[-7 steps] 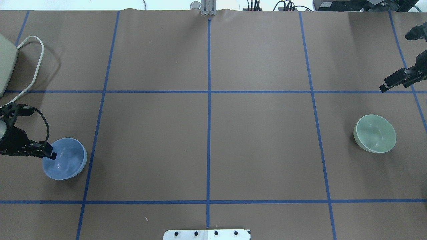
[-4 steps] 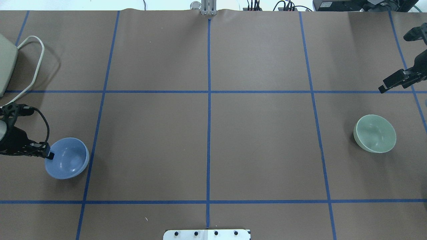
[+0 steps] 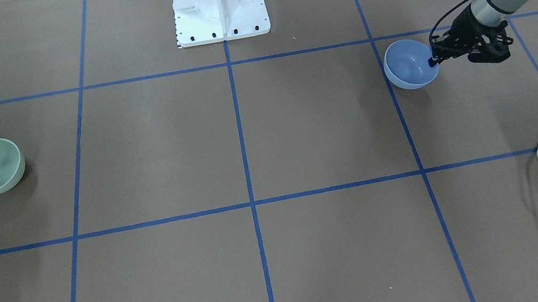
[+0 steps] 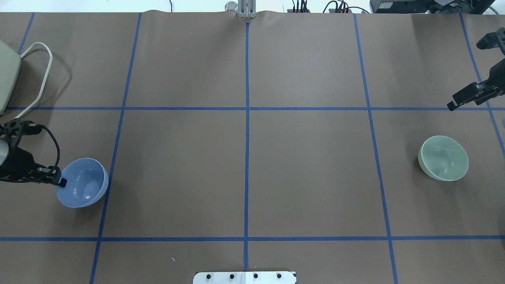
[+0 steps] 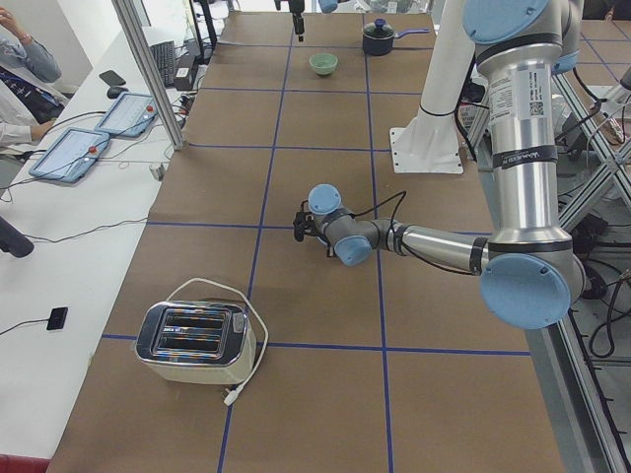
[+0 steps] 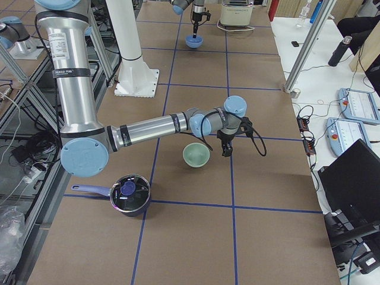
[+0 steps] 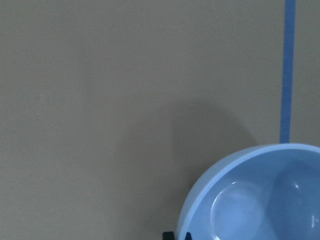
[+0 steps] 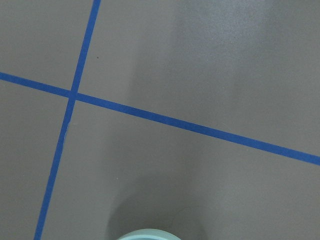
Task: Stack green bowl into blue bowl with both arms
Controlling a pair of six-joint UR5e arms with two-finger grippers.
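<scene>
The blue bowl [image 4: 83, 183] is at the table's left and hangs slightly tilted, a little off the surface. My left gripper [image 4: 60, 181] is shut on its left rim. The pinch also shows in the front view [image 3: 432, 62], and the left wrist view shows the bowl [image 7: 260, 200] with the fingertips [image 7: 167, 236] at its edge. The green bowl [image 4: 444, 158] stands upright at the right, untouched. My right gripper [image 4: 451, 106] hangs beyond it, apart from it, and looks open. The right wrist view shows only the green rim [image 8: 149, 234].
A toaster [image 4: 5, 75] with a white cable lies at the far left. A dark pot [image 6: 128, 193] with a blue handle stands near the robot's side on the right. The white pedestal [image 3: 219, 7] is at the near middle. Blue tape lines grid the brown table.
My left gripper has just closed on the blue bowl. The right gripper has stayed still. The green bowl has not moved.
</scene>
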